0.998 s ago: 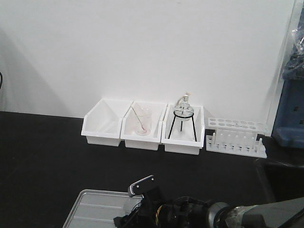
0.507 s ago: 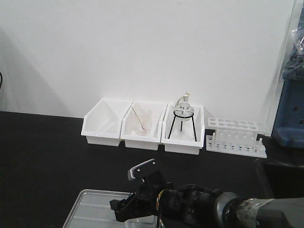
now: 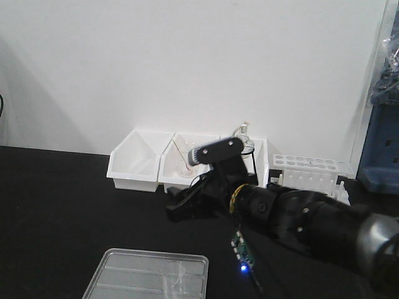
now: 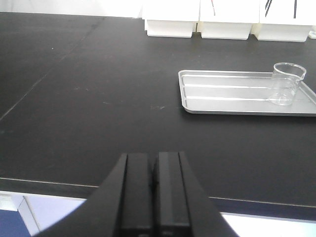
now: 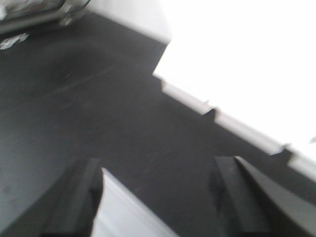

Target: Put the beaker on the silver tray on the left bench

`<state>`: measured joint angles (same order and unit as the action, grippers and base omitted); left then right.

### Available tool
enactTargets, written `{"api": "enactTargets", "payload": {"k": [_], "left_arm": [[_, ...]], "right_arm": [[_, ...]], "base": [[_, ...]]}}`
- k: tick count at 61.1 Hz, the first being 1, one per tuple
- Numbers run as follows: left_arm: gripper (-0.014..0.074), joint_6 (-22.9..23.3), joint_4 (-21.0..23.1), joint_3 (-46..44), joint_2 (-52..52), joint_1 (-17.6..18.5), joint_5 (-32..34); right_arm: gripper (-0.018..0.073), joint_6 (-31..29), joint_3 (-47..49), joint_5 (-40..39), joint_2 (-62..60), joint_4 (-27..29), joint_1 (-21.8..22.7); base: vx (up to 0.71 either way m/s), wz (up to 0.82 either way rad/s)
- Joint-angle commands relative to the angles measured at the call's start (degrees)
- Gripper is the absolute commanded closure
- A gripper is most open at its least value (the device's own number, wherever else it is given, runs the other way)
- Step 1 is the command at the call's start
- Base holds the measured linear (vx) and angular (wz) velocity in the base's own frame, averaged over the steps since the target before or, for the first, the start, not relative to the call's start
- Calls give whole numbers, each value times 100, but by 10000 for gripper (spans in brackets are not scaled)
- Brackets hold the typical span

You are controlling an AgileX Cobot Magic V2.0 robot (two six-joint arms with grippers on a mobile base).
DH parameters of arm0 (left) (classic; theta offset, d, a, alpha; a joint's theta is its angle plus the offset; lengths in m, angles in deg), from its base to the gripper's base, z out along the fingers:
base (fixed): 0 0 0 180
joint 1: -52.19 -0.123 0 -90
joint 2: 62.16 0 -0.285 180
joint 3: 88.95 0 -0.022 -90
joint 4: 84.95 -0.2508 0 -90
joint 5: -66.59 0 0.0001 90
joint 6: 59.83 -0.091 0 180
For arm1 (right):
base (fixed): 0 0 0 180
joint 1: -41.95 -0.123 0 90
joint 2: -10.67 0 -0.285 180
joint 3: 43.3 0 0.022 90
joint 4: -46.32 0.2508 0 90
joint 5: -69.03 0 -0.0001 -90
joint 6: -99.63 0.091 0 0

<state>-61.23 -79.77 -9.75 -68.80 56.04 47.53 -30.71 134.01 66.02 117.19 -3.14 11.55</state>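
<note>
left wrist view: nearest, the left gripper [image 4: 154,197] with its fingers pressed together on nothing, hanging over the front edge of the bench [image 4: 74,108]. farther, the tray [image 4: 232,94] lies flat on the black top; the beaker [image 4: 287,84] stands upright in the tray's right end, nearer its near rim. beyond, white bins [image 4: 170,22] line the wall. front view: tray [image 3: 131,274] at the bottom edge; beyond it the right gripper [image 3: 187,208] is raised clear of the top. right wrist view: its fingers [image 5: 74,197] spread wide, nothing between them.
</note>
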Motion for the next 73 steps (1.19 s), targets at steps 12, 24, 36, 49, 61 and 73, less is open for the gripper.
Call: {"api": "enactTargets", "payload": {"k": [12, 24, 36, 49, 61, 73], "left_arm": [[595, -2, 31, 102, 34, -11, 476], [595, -2, 31, 102, 34, -11, 476], [595, -2, 31, 102, 34, -11, 476], [595, -2, 31, 102, 34, -11, 476], [595, -2, 31, 102, 34, -11, 476], [595, -2, 31, 102, 34, -11, 476]], "right_arm": [[426, -4, -1400, 502, -2099, -156, 14], [576, 3, -2316, 507, -3044, -112, 14], [574, 3, -2779, 512, -3450, -112, 14], [573, 3, -2867, 532, -3435, -112, 14], [573, -10, -2914, 614, -3513, -137, 22], [573, -106, -2933, 1246, -4425, 493, 284]], "base": [[0, 0], [0, 0], [0, 0], [0, 0], [0, 0], [0, 0]]}}
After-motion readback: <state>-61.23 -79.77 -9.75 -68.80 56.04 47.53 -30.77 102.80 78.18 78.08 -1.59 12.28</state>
